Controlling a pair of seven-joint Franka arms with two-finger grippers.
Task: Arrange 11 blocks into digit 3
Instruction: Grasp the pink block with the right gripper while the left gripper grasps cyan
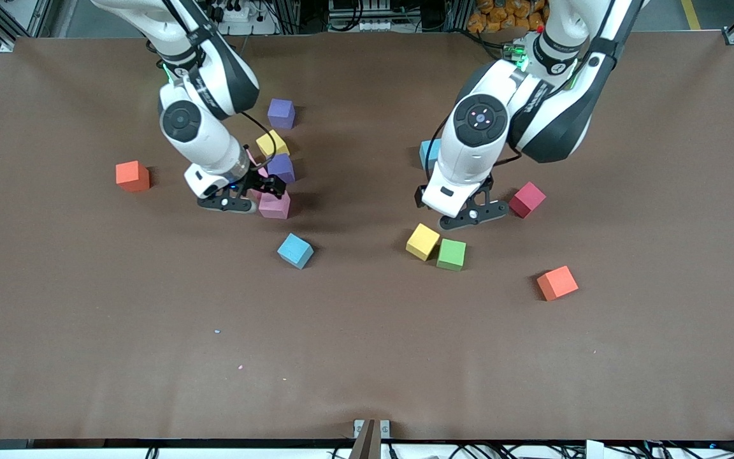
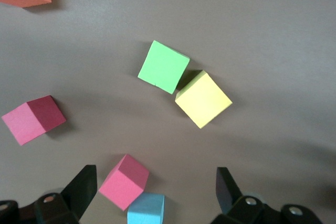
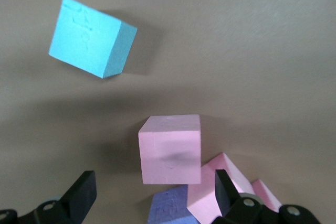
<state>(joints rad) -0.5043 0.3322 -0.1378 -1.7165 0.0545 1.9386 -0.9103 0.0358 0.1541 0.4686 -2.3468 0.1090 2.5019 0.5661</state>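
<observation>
The right pincer (image 1: 253, 194) hangs wide open and empty over a pink block (image 1: 274, 205) by the pile; it should drop straight down so its fingers go on both sides and don't bump the purple block (image 1: 281, 167). The left pincer (image 1: 469, 213) is open and empty too, near the yellow block (image 1: 422, 241) and green block (image 1: 452, 254). No digit 3 yet: I count three pink, two purple, two yellow, two blue, two orange, one green and two crimson, all spread over the table (image 1: 367, 357).

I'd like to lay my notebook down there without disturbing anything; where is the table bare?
The broad strip of table nearer the front camera than the blue cube and orange cube is bare. The stretch between blue cube and yellow cube is free too. Around the pink cube it's crowded.
</observation>
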